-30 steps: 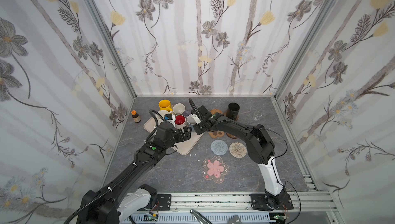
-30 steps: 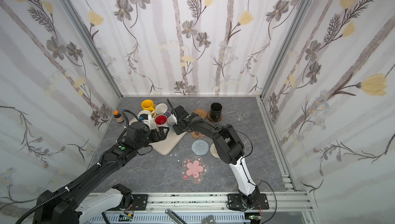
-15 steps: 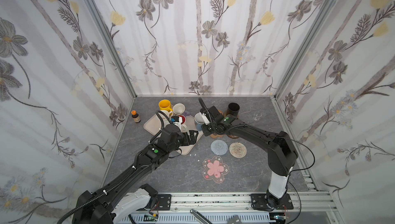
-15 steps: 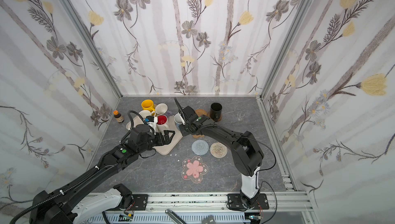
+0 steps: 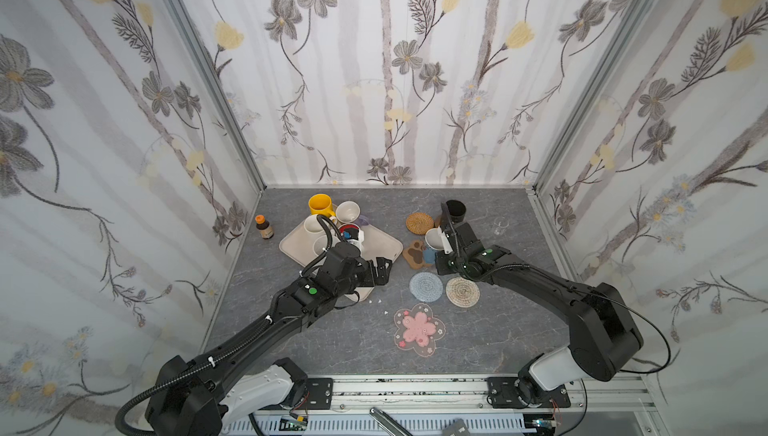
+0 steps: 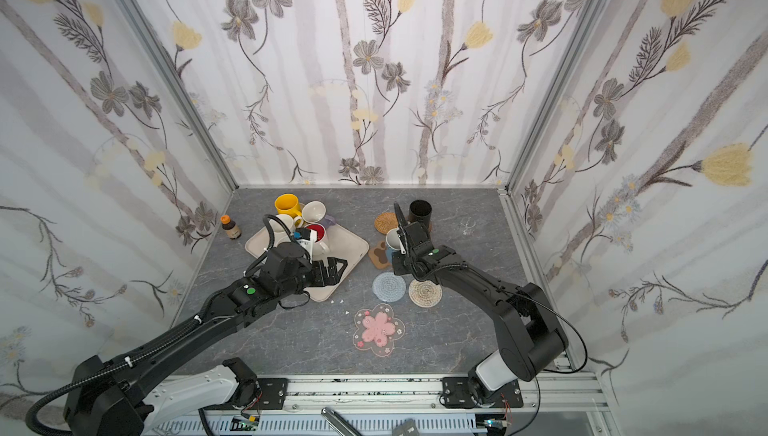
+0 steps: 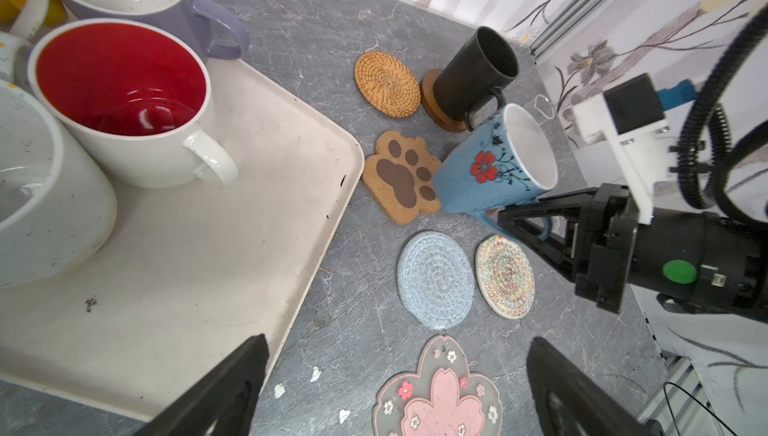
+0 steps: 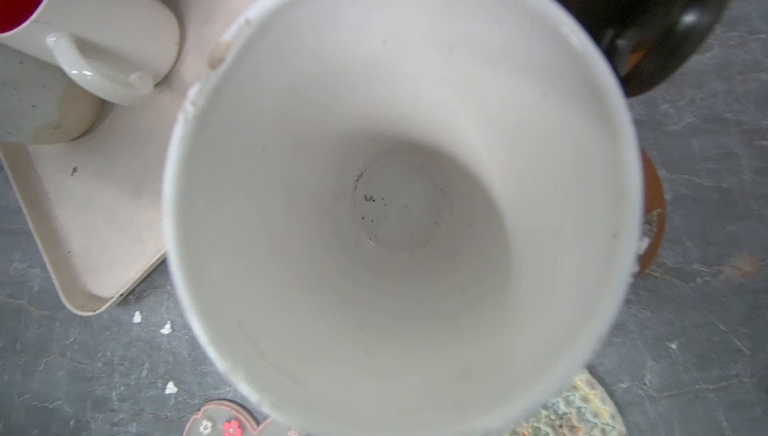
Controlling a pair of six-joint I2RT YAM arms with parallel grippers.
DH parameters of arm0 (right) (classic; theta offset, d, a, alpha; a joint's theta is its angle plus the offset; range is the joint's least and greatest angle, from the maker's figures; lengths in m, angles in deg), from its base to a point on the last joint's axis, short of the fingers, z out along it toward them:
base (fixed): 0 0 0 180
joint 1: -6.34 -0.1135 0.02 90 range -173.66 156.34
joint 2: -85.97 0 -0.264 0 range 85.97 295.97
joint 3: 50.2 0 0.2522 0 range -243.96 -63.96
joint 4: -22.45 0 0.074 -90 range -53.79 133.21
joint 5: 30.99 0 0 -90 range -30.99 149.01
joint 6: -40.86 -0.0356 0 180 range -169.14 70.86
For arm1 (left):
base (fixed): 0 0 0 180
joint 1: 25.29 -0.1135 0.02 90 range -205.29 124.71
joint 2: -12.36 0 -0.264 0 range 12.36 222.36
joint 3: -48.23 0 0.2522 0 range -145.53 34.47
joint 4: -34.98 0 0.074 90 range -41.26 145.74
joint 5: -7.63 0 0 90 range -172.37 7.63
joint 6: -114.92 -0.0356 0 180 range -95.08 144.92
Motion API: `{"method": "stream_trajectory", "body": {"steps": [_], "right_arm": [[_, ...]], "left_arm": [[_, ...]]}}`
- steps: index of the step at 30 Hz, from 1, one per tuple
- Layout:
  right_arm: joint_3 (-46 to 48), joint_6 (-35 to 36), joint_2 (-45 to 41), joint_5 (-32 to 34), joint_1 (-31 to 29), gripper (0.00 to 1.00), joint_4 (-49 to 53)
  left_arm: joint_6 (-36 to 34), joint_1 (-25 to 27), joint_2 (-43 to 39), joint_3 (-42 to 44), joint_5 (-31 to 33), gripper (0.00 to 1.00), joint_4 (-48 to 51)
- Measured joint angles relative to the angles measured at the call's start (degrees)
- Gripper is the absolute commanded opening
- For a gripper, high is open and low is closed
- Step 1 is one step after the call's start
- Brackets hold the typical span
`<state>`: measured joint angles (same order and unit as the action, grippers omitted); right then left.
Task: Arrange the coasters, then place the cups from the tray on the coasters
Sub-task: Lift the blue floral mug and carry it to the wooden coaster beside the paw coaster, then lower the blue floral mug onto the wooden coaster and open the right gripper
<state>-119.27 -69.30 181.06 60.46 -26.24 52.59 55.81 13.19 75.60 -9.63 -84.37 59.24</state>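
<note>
Bearing a painted red flower, the blue cup (image 7: 467,190) is tilted.

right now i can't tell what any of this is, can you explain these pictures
A robot's left arm and right arm work over a grey table. Two pictures look down from overhead; two come from cameras on the wrists. The right gripper is shut on the handle of a tilted blue mug beside a paw-print coaster. The left gripper hangs open, empty, by the beige tray, which holds a red-lined white mug and others. A black mug stands on a wooden coaster. A rattan coaster, knitted coaster, braided coaster and blossom coaster lie bare.
</note>
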Motion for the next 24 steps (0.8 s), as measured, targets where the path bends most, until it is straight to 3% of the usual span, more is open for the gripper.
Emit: {"method": "stream_trajectory", "body": {"steps": [6,13,24], "right_arm": [[5.1,-0.4,-2.3,-0.7,4.6,0.0,-3.6],[7.2,-0.3,-2.8,0.1,8.9,0.0,-5.2],[5.7,-0.1,-0.5,2.2,10.0,0.0,-6.8]], "left_arm": [[-2.2,0.0,3.9,-2.6,3.7,1.0,0.2],[-2.6,0.0,2.0,-2.5,9.2,1.0,-0.9],[-2.6,-1.5,0.5,-2.1,13.4,1.0,-1.7]]}}
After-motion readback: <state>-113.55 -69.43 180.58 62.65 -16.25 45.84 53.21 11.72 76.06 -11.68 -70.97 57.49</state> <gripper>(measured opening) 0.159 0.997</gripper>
